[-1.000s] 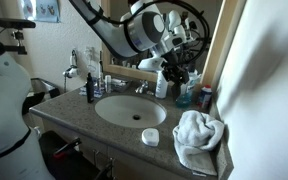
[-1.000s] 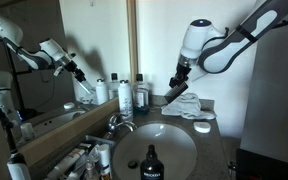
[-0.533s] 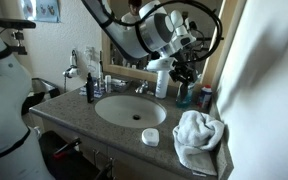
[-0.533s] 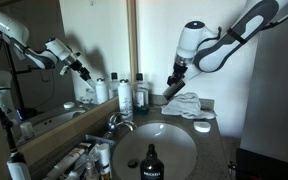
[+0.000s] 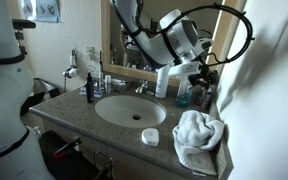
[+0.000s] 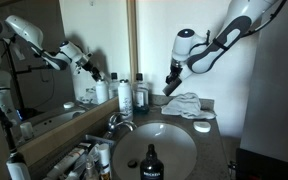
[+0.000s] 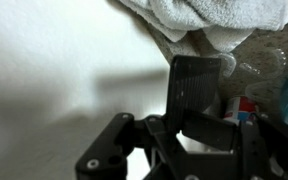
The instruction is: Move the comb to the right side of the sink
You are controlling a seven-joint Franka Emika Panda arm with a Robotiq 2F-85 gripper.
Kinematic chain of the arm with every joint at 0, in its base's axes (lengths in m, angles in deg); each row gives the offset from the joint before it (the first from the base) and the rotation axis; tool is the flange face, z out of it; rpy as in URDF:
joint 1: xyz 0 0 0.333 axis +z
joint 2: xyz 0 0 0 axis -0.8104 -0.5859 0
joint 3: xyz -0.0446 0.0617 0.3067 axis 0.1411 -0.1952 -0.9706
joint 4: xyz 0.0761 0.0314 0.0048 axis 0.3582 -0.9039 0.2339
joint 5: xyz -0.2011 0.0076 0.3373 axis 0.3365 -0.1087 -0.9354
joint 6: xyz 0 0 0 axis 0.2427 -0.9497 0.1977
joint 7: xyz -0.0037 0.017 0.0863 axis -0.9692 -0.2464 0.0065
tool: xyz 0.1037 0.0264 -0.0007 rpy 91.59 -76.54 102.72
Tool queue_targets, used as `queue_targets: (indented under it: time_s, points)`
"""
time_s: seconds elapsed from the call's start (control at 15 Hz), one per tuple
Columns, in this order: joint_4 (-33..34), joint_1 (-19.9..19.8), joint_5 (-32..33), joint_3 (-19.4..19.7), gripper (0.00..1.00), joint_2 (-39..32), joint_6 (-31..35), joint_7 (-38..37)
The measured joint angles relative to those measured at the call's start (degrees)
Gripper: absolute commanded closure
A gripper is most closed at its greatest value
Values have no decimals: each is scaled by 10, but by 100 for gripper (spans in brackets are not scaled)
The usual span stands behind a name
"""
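Observation:
My gripper (image 5: 198,72) is shut on a black comb (image 7: 194,82) and holds it in the air. It hangs above the back of the counter, beside the sink (image 5: 124,108), near the wall. In the other exterior view (image 6: 173,86) the comb (image 6: 169,90) points down just above a crumpled white towel (image 6: 189,103). In the wrist view the fingers (image 7: 189,120) clamp the comb's lower end, and the towel (image 7: 214,20) lies beyond its tip. The towel (image 5: 199,138) lies on the counter beside the sink.
A small white round dish (image 5: 150,137) sits at the counter's front edge. Dark bottles (image 5: 89,85) and a white bottle (image 5: 162,82) stand behind the basin by the faucet (image 5: 141,88). A blue bottle (image 5: 184,97) stands near the gripper. The mirror and wall are close behind.
The arm has carried the comb a little further toward the wall-side end of the counter, above the towel. The grip is unchanged.

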Motion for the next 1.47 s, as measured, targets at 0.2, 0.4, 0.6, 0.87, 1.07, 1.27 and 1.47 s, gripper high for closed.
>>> queue_targets:
  time_s: [0.2,0.4,0.6,0.87,1.07,1.27,1.47]
  points:
    - [55,1,16,5,100,-61,0,-11]
    - [111,4,21,6,100,-120,-1,-11]
    - [161,9,21,6,100,-172,-1,-10]
    - [215,16,22,8,84,-226,-2,-8]
    - [243,24,30,13,60,-257,-2,-10]
    - [257,35,37,23,38,-271,-2,-21]
    - [259,52,43,35,18,-277,-2,-41]
